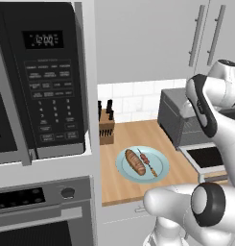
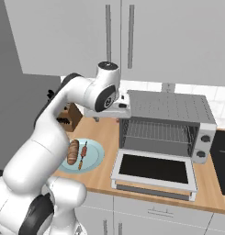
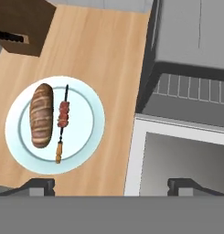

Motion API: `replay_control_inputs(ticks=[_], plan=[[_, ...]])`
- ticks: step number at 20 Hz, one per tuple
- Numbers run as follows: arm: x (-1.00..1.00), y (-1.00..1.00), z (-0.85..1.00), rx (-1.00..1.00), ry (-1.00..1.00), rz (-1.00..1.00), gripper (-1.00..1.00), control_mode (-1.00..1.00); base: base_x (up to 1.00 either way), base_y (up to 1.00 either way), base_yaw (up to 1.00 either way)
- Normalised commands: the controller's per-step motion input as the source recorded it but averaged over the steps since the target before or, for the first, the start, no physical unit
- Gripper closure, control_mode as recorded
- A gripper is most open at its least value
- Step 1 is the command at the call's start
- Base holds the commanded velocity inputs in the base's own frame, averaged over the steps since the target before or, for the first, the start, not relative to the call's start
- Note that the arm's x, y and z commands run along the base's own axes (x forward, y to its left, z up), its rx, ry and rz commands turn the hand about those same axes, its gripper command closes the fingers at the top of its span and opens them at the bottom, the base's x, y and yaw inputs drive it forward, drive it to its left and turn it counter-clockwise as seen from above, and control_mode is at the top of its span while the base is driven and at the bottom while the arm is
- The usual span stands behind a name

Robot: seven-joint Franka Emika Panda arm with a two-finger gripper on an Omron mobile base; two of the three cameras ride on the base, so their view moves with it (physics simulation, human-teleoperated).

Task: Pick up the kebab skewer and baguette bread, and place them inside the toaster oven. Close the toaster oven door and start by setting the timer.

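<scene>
Hovering high above the counter, the gripper point(image 3: 111, 183) is standing spread wide and empty. The kebab skewer point(image 3: 62, 122) is lying beside the baguette bread point(image 3: 41, 115) on the plate point(image 3: 88, 137). The thin stick risks slipping between the fingers, or nudging the loaf.

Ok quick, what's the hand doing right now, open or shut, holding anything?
Hand: open and empty, above the counter between the plate and the toaster oven door.

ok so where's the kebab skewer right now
The kebab skewer lies on the pale blue plate on the wooden counter, right beside the baguette, left of the toaster oven's open door.
</scene>
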Motion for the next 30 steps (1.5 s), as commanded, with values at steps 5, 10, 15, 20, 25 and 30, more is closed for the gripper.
replay_control_inputs(ticks=[5,10,15,20,25,30], plan=[[-0.1,-0.55,-0.37,0.0,-0.05,0.01,-1.0,-1.0,0.0,0.0,0.0],[0.0,-0.36,-0.11,0.0,-0.02,0.0,-1.0,-1.0,0.0,0.0,0.0],[0.13,-0.77,-0.17,0.0,-0.07,0.01,-1.0,-1.0,0.0,0.0,0.0],[0.33,-0.58,-0.28,0.0,-0.07,0.0,-1.0,-1.0,0.0,0.0,0.0],[0.4,-0.45,-0.24,0.0,-0.07,0.0,-1.0,-1.0,0.0,0.0,0.0],[0.48,-0.25,-0.29,-0.03,-0.03,-0.02,-1.0,-1.0,0.0,0.0,0.0]])
